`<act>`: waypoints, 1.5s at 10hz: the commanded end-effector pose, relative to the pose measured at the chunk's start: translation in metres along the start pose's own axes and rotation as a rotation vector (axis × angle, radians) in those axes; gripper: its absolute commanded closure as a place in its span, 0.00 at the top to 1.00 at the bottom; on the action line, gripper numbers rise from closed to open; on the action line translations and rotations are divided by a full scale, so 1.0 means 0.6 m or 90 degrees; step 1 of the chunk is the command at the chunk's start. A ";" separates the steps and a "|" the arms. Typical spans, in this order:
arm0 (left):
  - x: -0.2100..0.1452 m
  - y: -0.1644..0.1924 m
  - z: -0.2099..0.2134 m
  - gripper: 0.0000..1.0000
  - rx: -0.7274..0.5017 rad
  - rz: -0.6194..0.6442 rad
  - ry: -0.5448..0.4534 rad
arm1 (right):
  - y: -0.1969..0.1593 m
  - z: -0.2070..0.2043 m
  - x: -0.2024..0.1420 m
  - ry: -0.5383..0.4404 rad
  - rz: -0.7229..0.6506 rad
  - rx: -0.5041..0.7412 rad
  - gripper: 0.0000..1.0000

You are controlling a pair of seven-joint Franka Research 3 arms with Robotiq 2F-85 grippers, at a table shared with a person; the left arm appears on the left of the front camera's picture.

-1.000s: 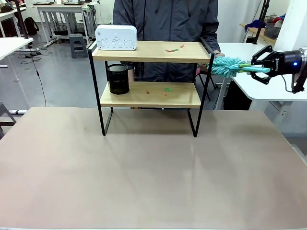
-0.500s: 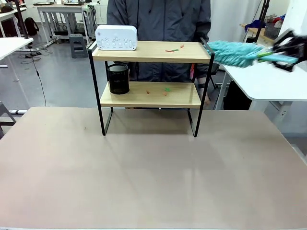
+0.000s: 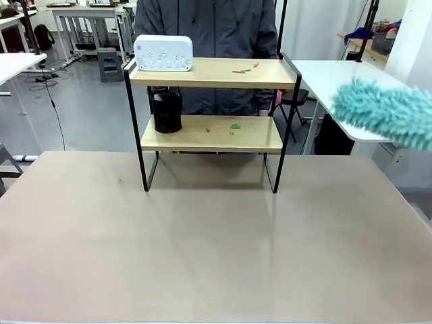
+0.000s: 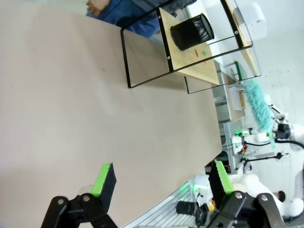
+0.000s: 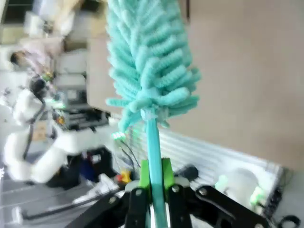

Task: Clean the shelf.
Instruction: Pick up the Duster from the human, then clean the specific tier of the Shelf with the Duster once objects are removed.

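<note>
Pale table (image 3: 202, 243) carries the shelf (image 3: 209, 74) near its far edge. Right tool (image 5: 155, 176) clamps a teal duster (image 3: 385, 111); left tool (image 4: 162, 176) gapes empty. A wide sweep could knock the white box (image 3: 163, 52) or black cup (image 3: 167, 111) off.

It was a robotics lab or workroom, an open hall with a bare grey floor (image 3: 81, 115). Rows of white work tables (image 3: 74, 9) stood at the far left, with a grey step stool (image 3: 108, 62) beside them. A black cable (image 3: 54, 108) trailed across the floor, and another white table (image 3: 324, 71) stood at the far right.
</note>
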State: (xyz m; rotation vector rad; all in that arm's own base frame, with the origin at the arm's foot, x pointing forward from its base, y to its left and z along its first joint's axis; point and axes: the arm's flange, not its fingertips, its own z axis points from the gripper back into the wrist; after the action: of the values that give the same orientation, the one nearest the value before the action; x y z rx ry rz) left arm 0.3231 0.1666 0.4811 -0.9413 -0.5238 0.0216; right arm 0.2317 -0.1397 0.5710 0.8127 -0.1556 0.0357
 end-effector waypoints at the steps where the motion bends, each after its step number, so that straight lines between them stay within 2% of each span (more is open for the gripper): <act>1: -0.002 0.000 -0.001 1.00 -0.003 -0.013 0.000 | -0.030 0.002 -0.005 0.033 0.030 -0.008 0.00; 2: -0.002 0.000 -0.001 1.00 -0.003 -0.013 0.000 | 0.000 0.000 0.000 0.000 0.000 0.000 0.00; 15: -0.002 0.000 -0.001 1.00 -0.003 -0.013 0.000 | 0.000 0.000 0.000 0.000 0.000 0.000 0.00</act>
State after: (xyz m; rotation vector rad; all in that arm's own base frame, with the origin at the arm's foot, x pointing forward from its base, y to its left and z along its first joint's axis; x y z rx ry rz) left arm 0.3232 0.1666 0.4808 -0.9414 -0.5231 0.0219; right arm 0.2257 -0.1432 0.5648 0.8041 -0.1434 0.0563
